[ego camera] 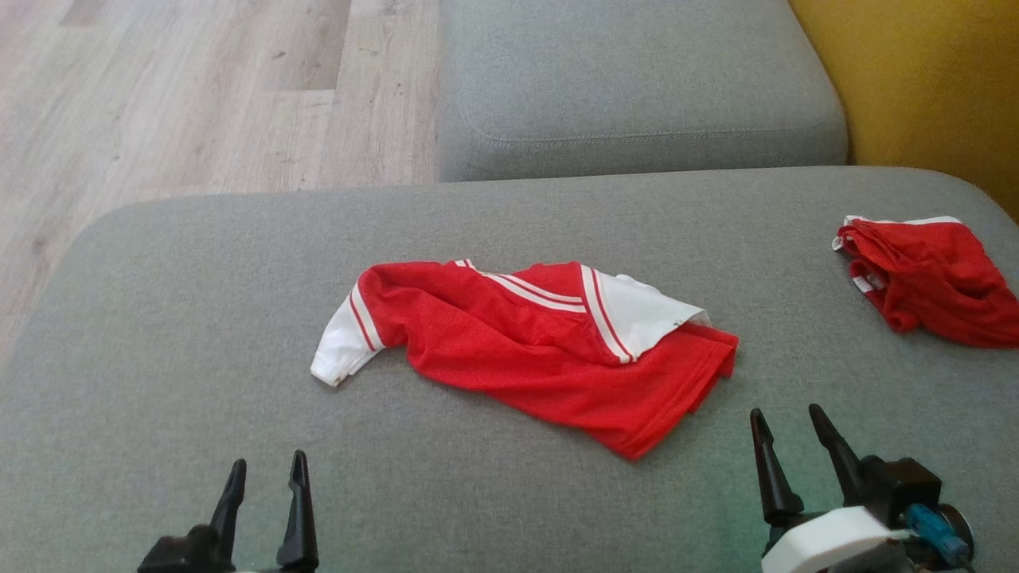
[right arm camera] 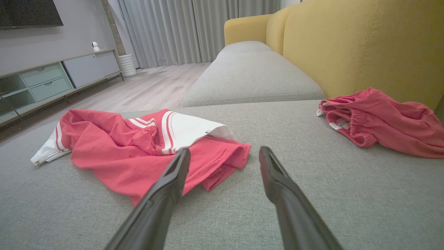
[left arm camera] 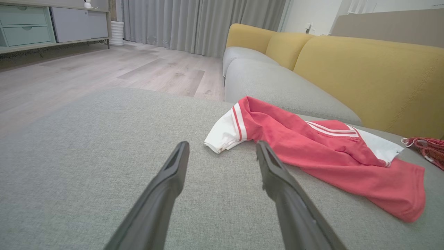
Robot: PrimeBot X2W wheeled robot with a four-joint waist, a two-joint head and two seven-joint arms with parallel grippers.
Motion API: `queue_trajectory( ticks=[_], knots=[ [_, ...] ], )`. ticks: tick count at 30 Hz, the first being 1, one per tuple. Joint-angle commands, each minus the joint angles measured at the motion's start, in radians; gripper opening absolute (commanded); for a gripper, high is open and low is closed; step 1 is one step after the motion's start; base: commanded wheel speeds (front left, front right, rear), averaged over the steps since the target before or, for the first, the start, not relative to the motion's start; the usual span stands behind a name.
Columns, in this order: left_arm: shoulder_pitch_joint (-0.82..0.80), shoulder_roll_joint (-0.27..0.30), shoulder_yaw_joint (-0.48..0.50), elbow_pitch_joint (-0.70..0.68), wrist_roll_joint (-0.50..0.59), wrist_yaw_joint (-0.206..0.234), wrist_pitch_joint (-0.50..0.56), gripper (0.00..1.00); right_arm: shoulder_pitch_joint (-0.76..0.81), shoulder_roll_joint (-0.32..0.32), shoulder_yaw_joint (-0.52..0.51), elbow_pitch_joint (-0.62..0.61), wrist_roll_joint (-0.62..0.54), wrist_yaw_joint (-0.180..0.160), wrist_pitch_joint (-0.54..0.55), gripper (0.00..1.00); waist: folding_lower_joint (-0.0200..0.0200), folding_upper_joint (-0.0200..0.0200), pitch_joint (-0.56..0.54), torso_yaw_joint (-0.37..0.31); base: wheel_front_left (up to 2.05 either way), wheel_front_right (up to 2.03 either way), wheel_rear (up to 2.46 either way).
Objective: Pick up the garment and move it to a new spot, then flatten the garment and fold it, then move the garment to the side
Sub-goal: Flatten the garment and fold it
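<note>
While the left tool (ego camera: 268, 459) and right tool (ego camera: 784, 411) gape empty, the garment (ego camera: 509, 342) lies beyond.

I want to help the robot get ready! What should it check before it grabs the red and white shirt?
1. Left gripper open, holding nothing: ok.
2. Right gripper open, holding nothing: ok.
3. Red and white shirt in plain sight, nothing lying on it: ok.
4. Shirt lying flat: not ok, it is crumpled, with a white sleeve folded over the red.
5. Other red garment apart from the shirt: ok.
6. Room on the grey cushion for a new spot: ok, bare fabric shows to the shirt's left.
</note>
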Motion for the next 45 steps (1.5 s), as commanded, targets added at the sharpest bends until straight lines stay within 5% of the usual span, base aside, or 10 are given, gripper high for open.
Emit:
queue_trajectory(
  ticks=[1,12,20,33,41,42,43,44,45],
  knots=[
    [-0.035,0.006,0.045,-0.030,0.009,0.004,-0.013,1.00,-0.043,-0.005,0.024,-0.027,0.005,0.007,-0.018,1.00,0.0000,-0.0001,0.001,0.001,0.00,0.00,0.00],
    [-0.036,0.006,0.046,-0.033,0.009,0.008,-0.012,1.00,-0.050,-0.005,0.012,-0.022,-0.006,0.007,-0.019,1.00,0.0000,-0.0001,0.009,0.015,0.00,0.00,0.00],
    [-0.049,0.009,0.038,-0.044,0.017,0.010,-0.010,1.00,-0.155,-0.005,-0.057,0.002,-0.117,0.007,0.005,1.00,0.0000,-0.0001,0.054,0.051,0.00,0.00,0.00],
    [-0.113,-0.011,0.028,-0.036,0.032,-0.005,-0.009,1.00,-0.406,-0.033,-0.202,0.278,-0.379,0.007,0.027,1.00,0.0000,-0.0001,0.220,0.170,0.00,0.00,0.00],
    [-0.134,-0.022,0.030,-0.025,0.046,-0.014,-0.011,1.00,-0.548,-0.070,-0.184,0.455,-0.449,0.007,-0.017,1.00,0.0000,-0.0001,0.241,0.208,0.00,0.00,0.00],
    [-0.134,-0.023,0.030,-0.022,0.047,-0.015,-0.011,1.00,-0.561,-0.072,-0.171,0.477,-0.450,0.007,-0.021,0.95,0.0000,-0.0001,0.237,0.210,0.00,0.00,0.00],
    [-0.133,-0.023,0.030,-0.019,0.047,-0.016,-0.011,1.00,-0.572,-0.073,-0.157,0.501,-0.446,0.007,-0.024,0.29,0.0000,-0.0001,0.233,0.211,0.00,0.00,0.00],
    [-0.131,-0.023,0.029,-0.016,0.047,-0.016,-0.011,1.00,-0.581,-0.074,-0.143,0.525,-0.440,0.007,-0.026,0.00,0.0000,-0.0001,0.227,0.212,0.00,0.00,0.00],
    [-0.129,-0.023,0.029,-0.013,0.047,-0.017,-0.011,1.00,-0.589,-0.076,-0.132,0.546,-0.433,0.007,-0.027,0.00,0.0000,-0.0001,0.221,0.212,0.00,0.00,0.00]
  ],
)
